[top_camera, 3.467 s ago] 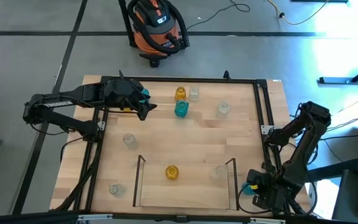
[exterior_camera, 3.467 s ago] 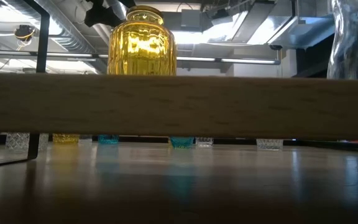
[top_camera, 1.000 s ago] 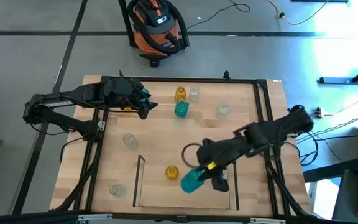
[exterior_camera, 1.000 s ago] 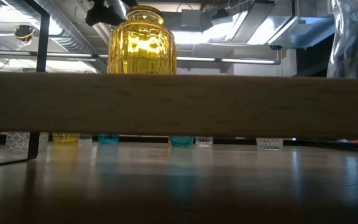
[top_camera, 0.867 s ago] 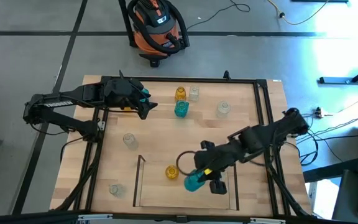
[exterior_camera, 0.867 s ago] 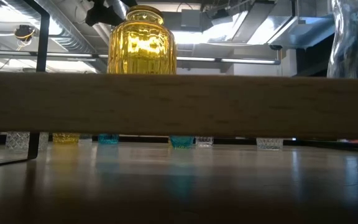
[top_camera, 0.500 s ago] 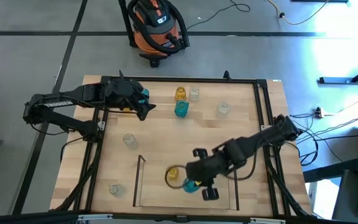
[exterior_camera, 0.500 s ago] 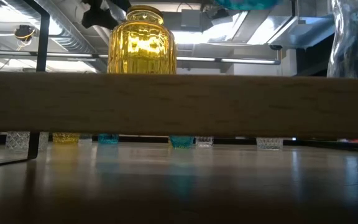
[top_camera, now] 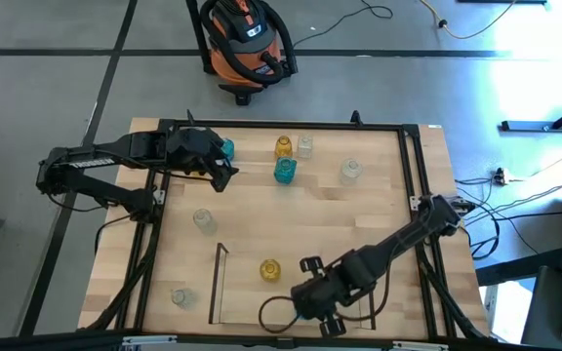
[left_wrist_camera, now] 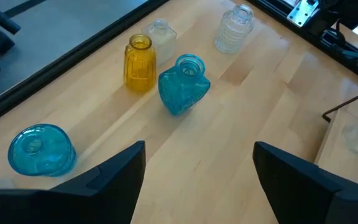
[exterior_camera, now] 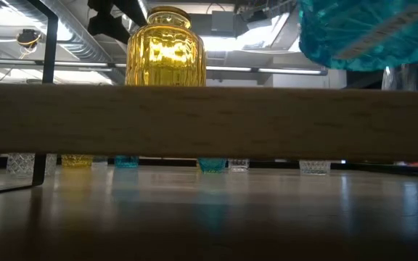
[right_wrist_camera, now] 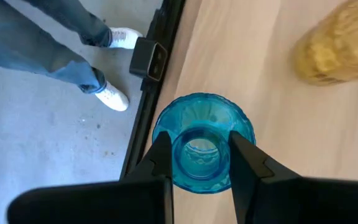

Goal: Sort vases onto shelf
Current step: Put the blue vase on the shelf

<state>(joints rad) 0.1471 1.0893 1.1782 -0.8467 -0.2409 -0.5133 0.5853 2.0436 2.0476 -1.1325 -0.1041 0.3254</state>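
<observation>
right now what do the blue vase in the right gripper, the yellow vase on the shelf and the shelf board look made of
The blue vase, clamped at the neck by the right gripper, looks like translucent teal glass, glossy, with a moulded pattern. The yellow vase looks like amber glass, ribbed and shiny; light glows through it. The shelf board looks like light unfinished or matte wood with visible grain, edged by a thin dark rail, probably metal.

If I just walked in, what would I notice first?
The right gripper holds a bright teal vase by its neck, low over the shelf near the table's front edge. Beside it a shiny amber vase already stands on the shelf. Beyond the table sits an orange vacuum on the grey floor.
</observation>
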